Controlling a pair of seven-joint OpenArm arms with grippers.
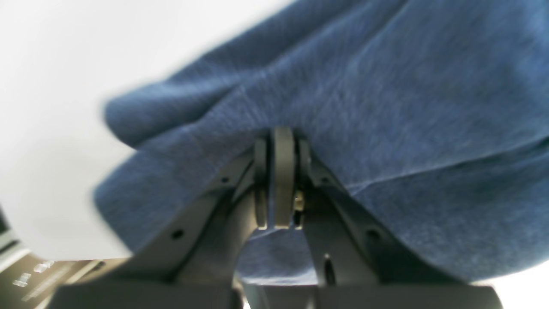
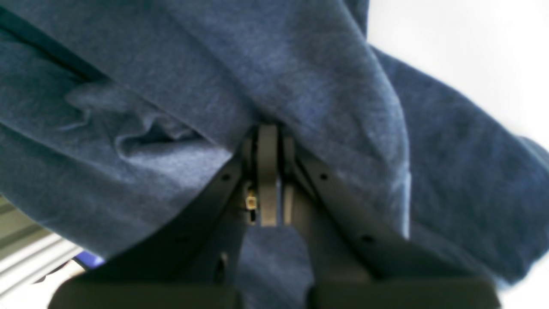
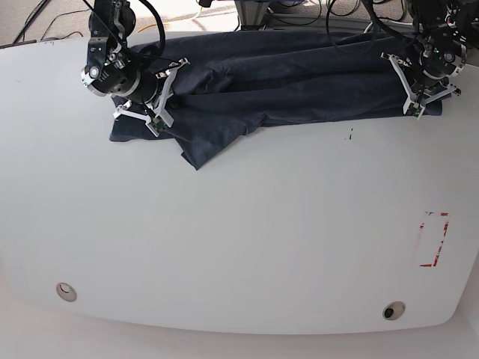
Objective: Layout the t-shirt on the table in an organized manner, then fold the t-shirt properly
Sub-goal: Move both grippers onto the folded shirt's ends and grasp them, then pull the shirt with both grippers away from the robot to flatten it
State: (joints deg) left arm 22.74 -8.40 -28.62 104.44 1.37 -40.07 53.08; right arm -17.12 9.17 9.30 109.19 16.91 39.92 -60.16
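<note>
One t-shirt (image 3: 299, 82): navy, bunched along far edge of table (image 3: 239, 247)
Left gripper (image 3: 416, 105): clamped on t-shirt
Right gripper (image 3: 166, 118): clamped on t-shirt

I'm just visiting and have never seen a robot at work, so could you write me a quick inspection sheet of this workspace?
Surface: white table, two round holes, red rectangle outline near one corner.
Job's things: navy t-shirt bunched along the far edge, not yet flat.
Clutter: nothing seen.
Grippers: left gripper and right gripper each shut on the t-shirt's cloth.
Cables: black cables behind the table.
Surroundings: floor beyond the far edge, little visible.
</note>
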